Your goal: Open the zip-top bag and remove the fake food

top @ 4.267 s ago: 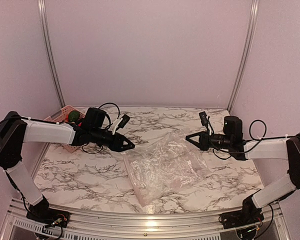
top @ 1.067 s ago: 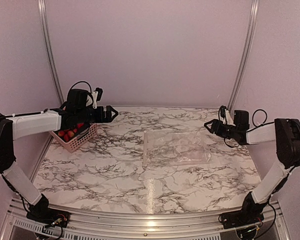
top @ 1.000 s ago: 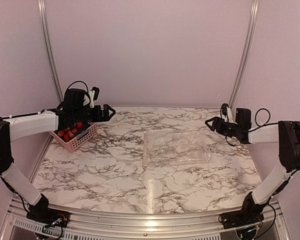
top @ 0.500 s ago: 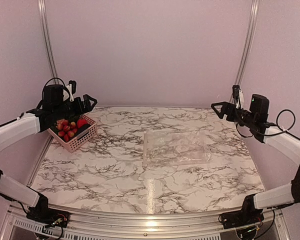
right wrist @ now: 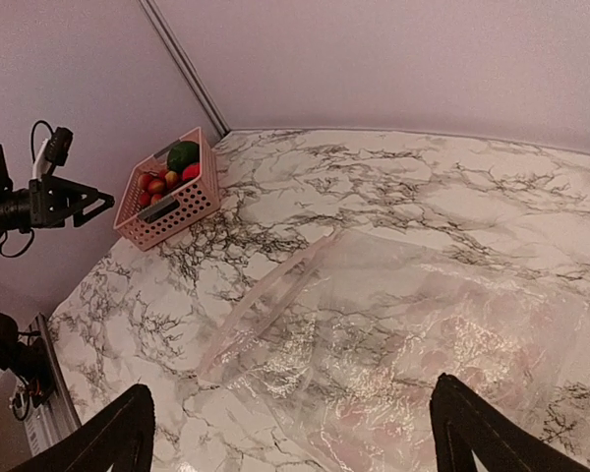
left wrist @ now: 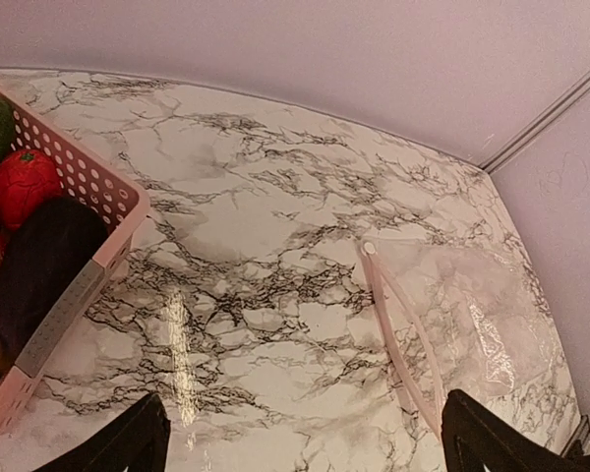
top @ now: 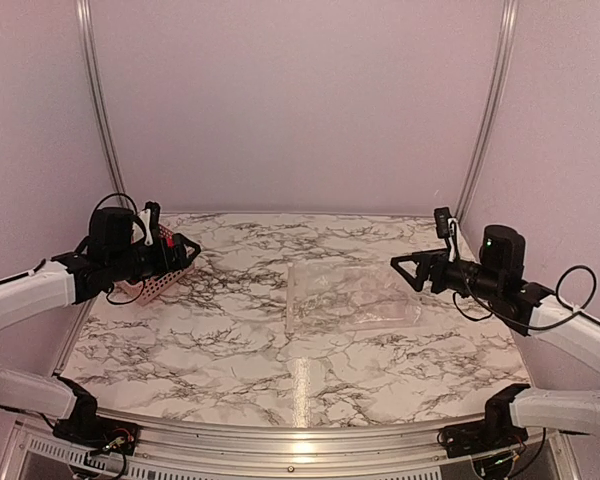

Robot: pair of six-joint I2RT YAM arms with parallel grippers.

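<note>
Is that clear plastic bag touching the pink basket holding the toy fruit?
Apart. The left wrist view shows the zip-top bag and the pink basket separated by a broad stretch of bare marble table.

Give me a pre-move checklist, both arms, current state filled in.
1. Left gripper open and empty, in the air beside the pink basket: ok.
2. Right gripper open and empty, off the bag: ok.
3. Zip-top bag lying flat on the table, touched by neither gripper: ok.
4. Bag emptied: nothing shows through the clear plastic in either wrist view: ok.
5. Fake food sitting inside the basket: ok.
6. Zip strip fully parted: it looks open in the left wrist view, but only part of it shows: cannot tell.
</note>
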